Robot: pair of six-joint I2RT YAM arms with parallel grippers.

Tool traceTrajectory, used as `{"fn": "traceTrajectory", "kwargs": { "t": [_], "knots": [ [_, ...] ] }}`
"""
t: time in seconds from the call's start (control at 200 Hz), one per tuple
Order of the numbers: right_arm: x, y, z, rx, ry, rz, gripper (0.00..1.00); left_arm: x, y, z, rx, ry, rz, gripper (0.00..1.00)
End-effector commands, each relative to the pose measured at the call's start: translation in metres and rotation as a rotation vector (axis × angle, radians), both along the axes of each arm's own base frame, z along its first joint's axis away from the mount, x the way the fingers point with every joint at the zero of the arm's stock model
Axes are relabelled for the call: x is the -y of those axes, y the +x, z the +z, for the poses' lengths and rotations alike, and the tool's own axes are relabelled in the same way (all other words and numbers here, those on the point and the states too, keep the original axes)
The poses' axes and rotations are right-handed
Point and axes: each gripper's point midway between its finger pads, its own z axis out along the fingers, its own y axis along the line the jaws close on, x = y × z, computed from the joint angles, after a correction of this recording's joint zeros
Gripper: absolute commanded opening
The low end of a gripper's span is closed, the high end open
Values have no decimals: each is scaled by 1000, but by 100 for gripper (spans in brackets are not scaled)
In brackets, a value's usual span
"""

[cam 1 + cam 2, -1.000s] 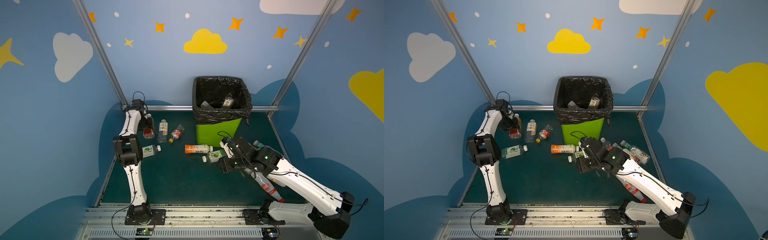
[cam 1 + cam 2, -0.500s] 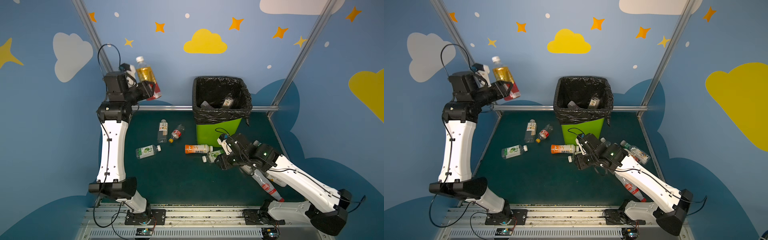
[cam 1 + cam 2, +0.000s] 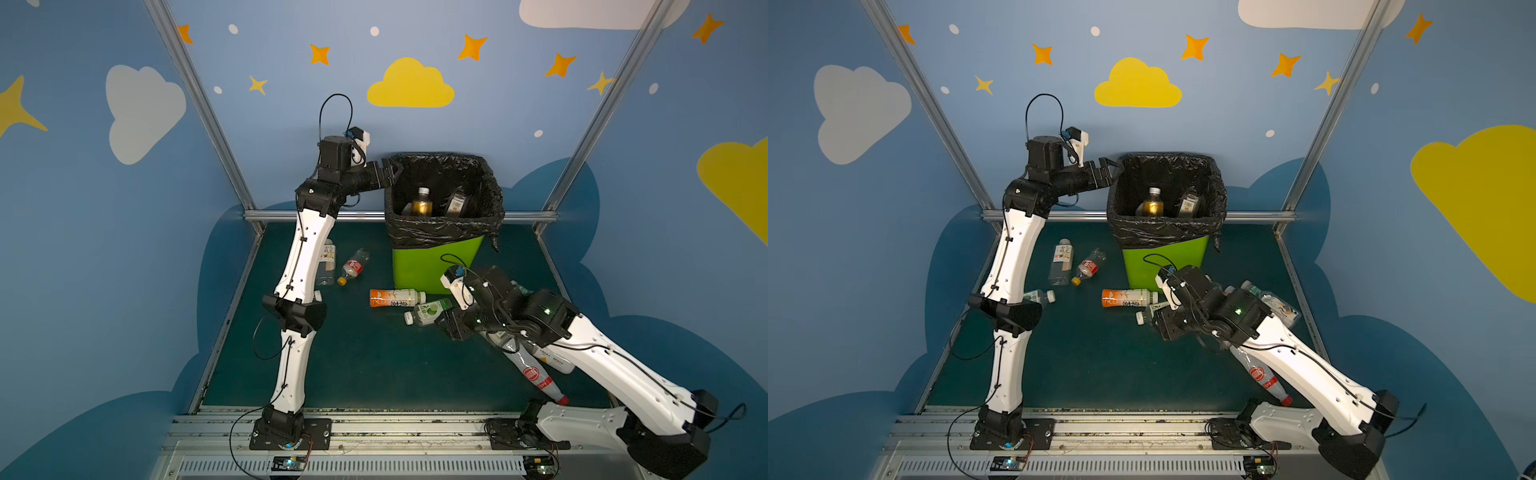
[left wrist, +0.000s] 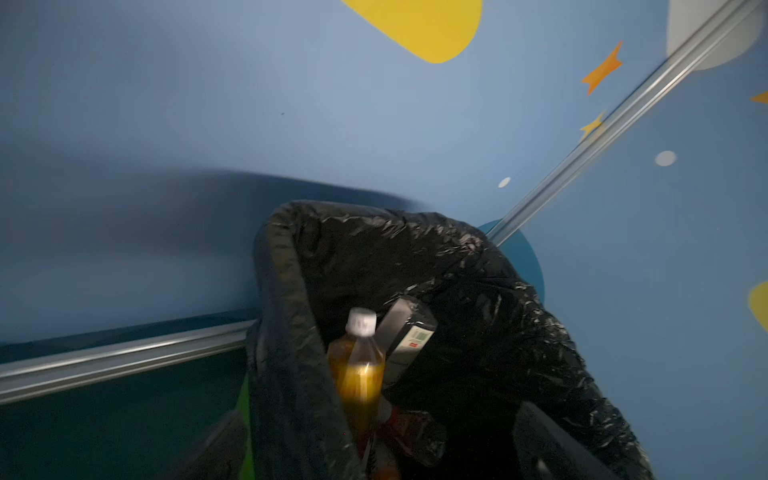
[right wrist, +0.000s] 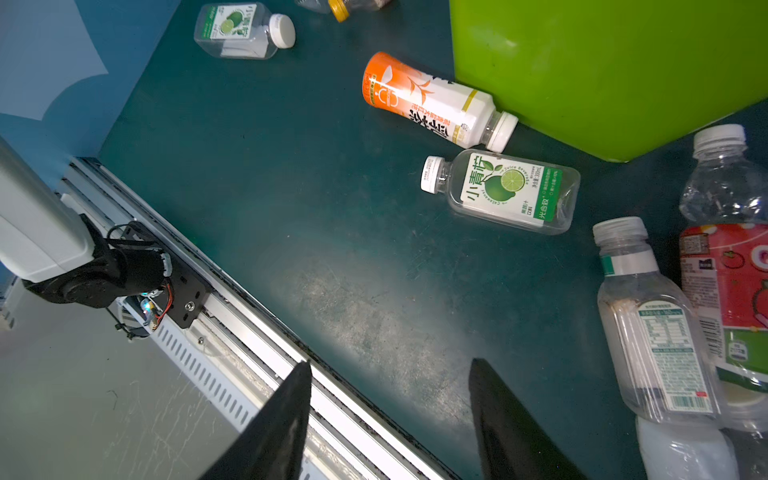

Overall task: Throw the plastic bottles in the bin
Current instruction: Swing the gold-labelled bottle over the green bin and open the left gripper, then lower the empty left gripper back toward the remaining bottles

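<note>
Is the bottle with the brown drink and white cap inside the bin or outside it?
Inside. In both top views the bottle is within the black-lined walls of the bin, cap up, below the rim.

The lime-green bin [image 3: 436,266], lined with a crinkled black bag [image 3: 440,232], stood upright at the far middle of the floor. Inside it, an amber bottle [image 3: 422,202] with a white cap stood nearly upright, and a white-labelled bottle [image 3: 456,203] leaned at its right. Just near of the bin, an orange-and-white bottle [image 3: 392,297] lay on its side, cap to the right. A clear lime-labelled bottle [image 3: 428,311] lay beside it. Farther left lay a clear red-labelled bottle [image 3: 353,266] with an orange cap.
</note>
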Motion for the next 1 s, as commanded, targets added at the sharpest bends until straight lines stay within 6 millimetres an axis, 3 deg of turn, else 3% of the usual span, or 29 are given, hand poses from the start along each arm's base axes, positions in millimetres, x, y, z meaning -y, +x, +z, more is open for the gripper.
{"fn": "traceTrajectory", "kwargs": {
  "t": [0.0,0.055,0.15,0.255,0.426,0.601,0.731,0.861,0.996],
  "knots": [
    [9,-2,4,16,28,-18,62,-30,-96,125,296,-7,30,100],
    [13,0,3,17,26,-31,62,-43,-117,127,305,14,67,100],
    [16,2,0,13,18,-31,62,-76,-144,105,247,95,188,100],
    [17,3,-5,19,-2,-6,64,-103,-171,54,104,195,267,100],
    [14,6,-18,53,-71,88,69,-124,-221,-46,-159,240,299,100],
    [9,16,-41,115,-181,208,74,-125,-266,-145,-406,109,329,100],
    [11,35,-65,169,-307,250,81,-121,-292,-199,-499,60,335,100],
    [0,51,-89,195,-375,340,87,-114,-310,-228,-548,47,317,100],
    [-11,67,-115,190,-407,416,89,-109,-322,-244,-589,51,294,100]
  ]
}}
